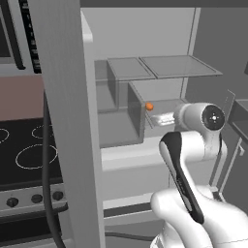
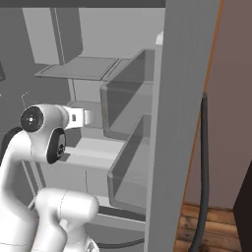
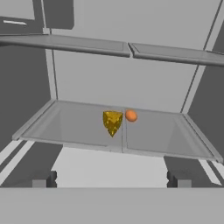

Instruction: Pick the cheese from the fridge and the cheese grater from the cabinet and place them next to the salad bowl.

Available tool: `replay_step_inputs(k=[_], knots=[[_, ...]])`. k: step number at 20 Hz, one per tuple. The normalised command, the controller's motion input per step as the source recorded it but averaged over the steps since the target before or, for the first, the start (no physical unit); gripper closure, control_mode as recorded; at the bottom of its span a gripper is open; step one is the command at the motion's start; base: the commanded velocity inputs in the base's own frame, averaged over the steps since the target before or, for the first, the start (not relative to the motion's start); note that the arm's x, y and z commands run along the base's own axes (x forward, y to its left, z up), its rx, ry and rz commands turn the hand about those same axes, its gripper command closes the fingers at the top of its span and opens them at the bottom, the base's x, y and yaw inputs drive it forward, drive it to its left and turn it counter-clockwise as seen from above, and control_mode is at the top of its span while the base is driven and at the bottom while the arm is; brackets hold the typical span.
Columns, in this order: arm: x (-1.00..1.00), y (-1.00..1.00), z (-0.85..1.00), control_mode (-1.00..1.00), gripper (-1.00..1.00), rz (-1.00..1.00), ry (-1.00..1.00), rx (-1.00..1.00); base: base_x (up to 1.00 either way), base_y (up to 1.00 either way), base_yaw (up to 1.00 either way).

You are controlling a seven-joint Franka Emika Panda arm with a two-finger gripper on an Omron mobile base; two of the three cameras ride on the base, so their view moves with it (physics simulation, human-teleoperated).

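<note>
Tool (image 3: 112, 179) tips sit nearest the hand cam, spread wide, holding nothing, aimed into the open fridge (image 1: 145, 29). Cheese (image 3: 112, 122), a yellow wedge, rests on a glass shelf (image 3: 65, 124) well ahead of the tool, w/ a small orange ball (image 3: 131, 115) just beside it. Task looks barely begun: cheese not yet gripped; grater & placing by the bowl all remain.

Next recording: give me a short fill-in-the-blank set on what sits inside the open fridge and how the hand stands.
1. The cheese lies on a glass ____ inside the fridge.
2. Right beside the cheese sits a tiny ____ ball.
3. The hand faces the cheese with its fingers ____ and nothing between them.
4. Above the cheese, the upper glass shelf carries ____.

Missing words: shelf; orange; open; nothing
</note>
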Motion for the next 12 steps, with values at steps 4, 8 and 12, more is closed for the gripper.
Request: replay_step_inputs(k=[4,8,12], knots=[[0.29,-0.01,0.0,-1.0,-1.0,0.02,0.0,0.0,0.0,0.0,0.0],[0.24,-0.03,-0.11,-1.0,-1.0,0.05,0.0,0.0,0.0,0.0,0.0],[0.26,-0.01,-0.24,-1.0,-1.0,0.06,0.0,0.0,0.0,0.0,0.0]])
